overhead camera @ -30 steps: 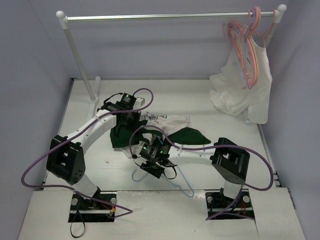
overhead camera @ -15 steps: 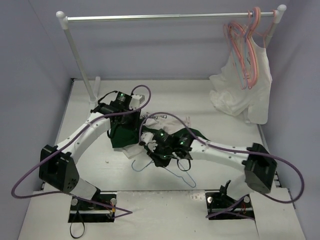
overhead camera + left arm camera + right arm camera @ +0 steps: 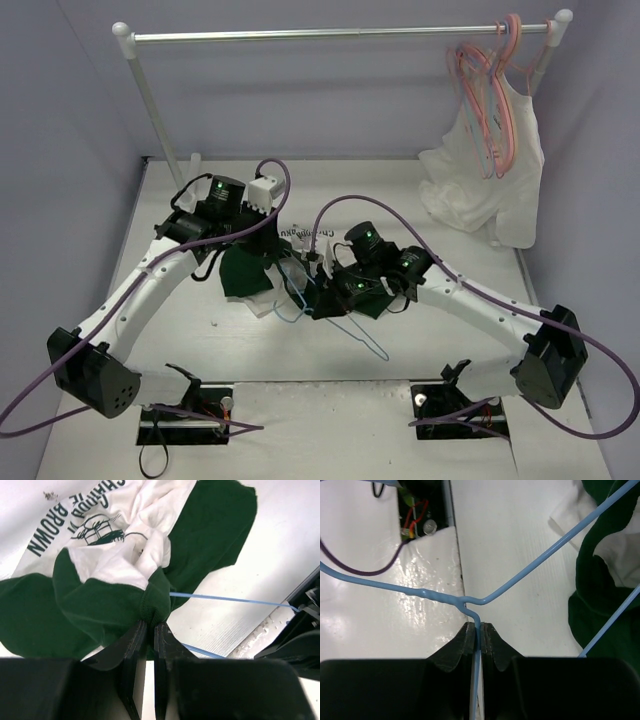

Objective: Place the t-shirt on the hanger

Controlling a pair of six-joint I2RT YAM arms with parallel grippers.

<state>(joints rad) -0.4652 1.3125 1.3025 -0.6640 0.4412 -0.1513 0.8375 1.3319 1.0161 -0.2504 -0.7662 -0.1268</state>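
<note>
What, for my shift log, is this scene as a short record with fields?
t-shirt: bunched on the table, not draped over the hanger
hanger: light blue, one end under the shirt's green fabric
left gripper: fingers shut on the t-shirt's green trim
right gripper: fingers shut on the hanger's neck
rail: pink hangers and white sleeveless top at its right end

White arm links (image 3: 145, 285), black joints (image 3: 85, 370), purple cables (image 3: 345, 200), green lights (image 3: 216, 185), black end effector fingers (image 3: 131, 647)

Left end effector (image 3: 150, 625) and right end effector (image 3: 478, 627) both clamped.
</note>
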